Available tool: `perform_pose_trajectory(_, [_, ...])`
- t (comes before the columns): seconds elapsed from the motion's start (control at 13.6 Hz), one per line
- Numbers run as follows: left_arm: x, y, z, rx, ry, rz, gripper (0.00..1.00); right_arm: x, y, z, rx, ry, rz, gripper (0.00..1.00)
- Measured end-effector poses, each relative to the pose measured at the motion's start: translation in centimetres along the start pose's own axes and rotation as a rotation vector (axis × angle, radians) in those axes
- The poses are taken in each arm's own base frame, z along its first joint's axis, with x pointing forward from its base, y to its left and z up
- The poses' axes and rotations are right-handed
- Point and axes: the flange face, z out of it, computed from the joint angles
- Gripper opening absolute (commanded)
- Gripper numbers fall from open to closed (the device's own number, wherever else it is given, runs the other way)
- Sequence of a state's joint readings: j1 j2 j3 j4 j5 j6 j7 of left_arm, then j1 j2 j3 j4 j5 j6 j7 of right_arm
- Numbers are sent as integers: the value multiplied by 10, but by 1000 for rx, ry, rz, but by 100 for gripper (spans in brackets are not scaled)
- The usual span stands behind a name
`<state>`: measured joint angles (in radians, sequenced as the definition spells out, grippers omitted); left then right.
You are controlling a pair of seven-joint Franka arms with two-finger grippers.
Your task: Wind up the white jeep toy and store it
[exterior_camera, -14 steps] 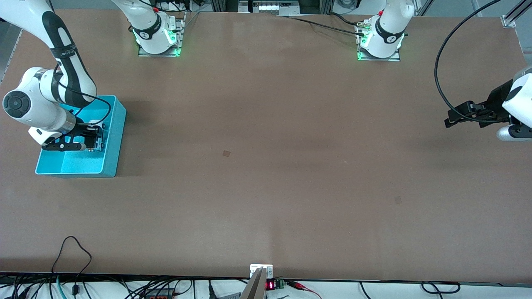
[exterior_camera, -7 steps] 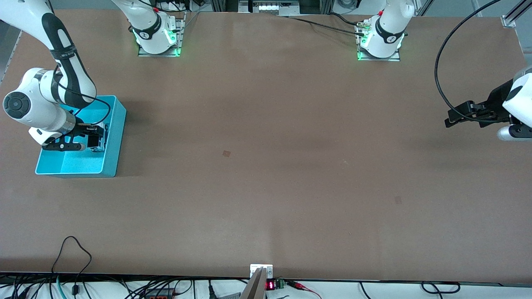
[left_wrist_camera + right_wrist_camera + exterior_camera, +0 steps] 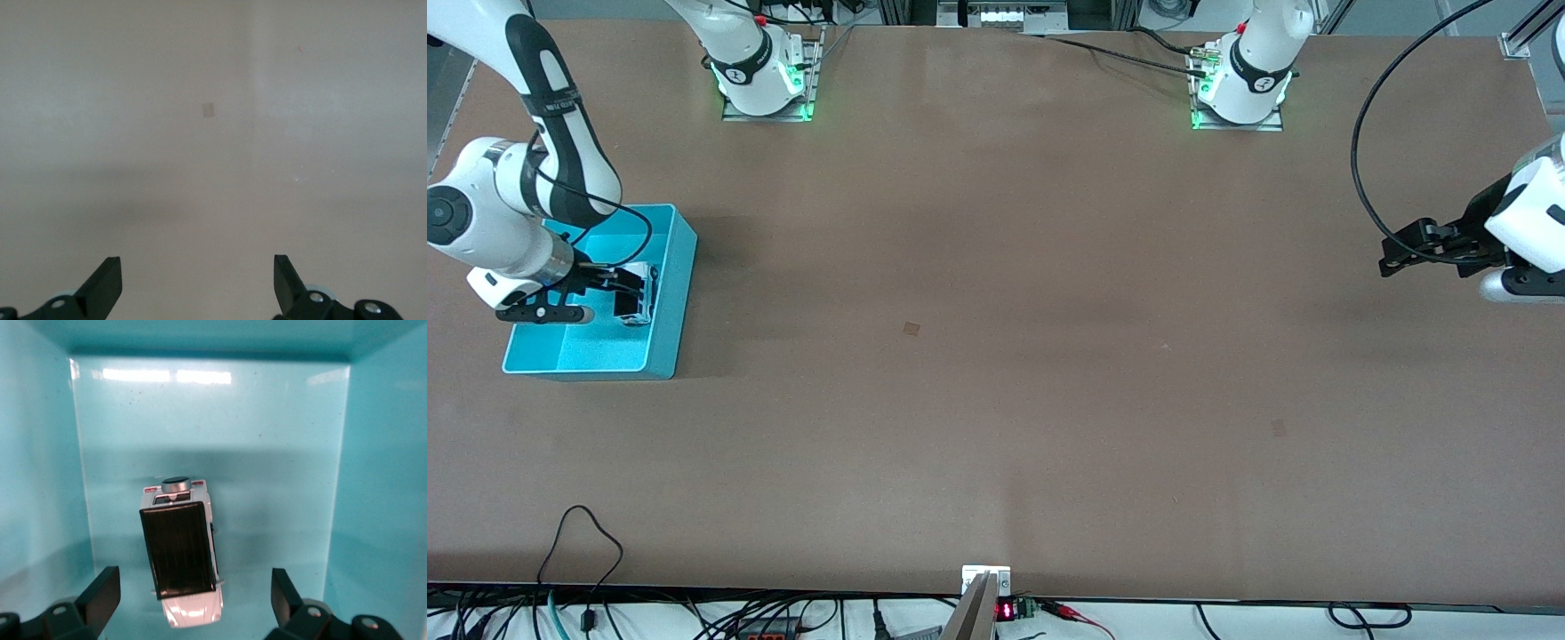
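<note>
The storing part of the task looks finished. The white jeep toy lies on the floor of the turquoise bin, which stands on the bench at the right arm's end. In the right wrist view the toy rests on its wheels with the black roof panel up, between the two fingers of the right pincer but touching neither of them. The fingers stand wide apart, so the toy is released. If the winding was done I cannot tell (nothing in these views shows it). What is left, as I judge it, is only to lift the right arm out of the bin.

The left pincer hangs over the bare bench at the left arm's end, its fingers also apart and holding nothing; this arm waits.

Compared with one second ago, the right pincer was closed on the toy, low inside the bin, and now it has let go. The right arm's wrist has also moved a little up and toward the edge of the view, which suggests the withdrawal has started. The left arm has shifted only slightly.
</note>
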<state>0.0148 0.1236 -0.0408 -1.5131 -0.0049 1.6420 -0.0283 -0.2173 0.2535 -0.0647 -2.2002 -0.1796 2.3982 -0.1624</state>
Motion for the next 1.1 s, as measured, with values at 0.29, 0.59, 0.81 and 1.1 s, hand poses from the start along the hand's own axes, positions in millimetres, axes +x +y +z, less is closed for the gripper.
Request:
perform_pose_trajectory(0.29, [3,3,0,-1,21,5,100,-5,-7,-69,-3,-10,0,100])
perform_pose_trajectory(0.59, [2,9,1,-21,15,9,100,9,-21,-183,66,-52,26,100])
perform_pose_trajectory(0.81, [1,10,2,-43,3,4,100,12,-27,-252,58,-22,13,100])
perform_pose_trajectory(1.1, [1,-1,3,-42,-2,-16,100,5,-24,-314,60,-3,17,100])
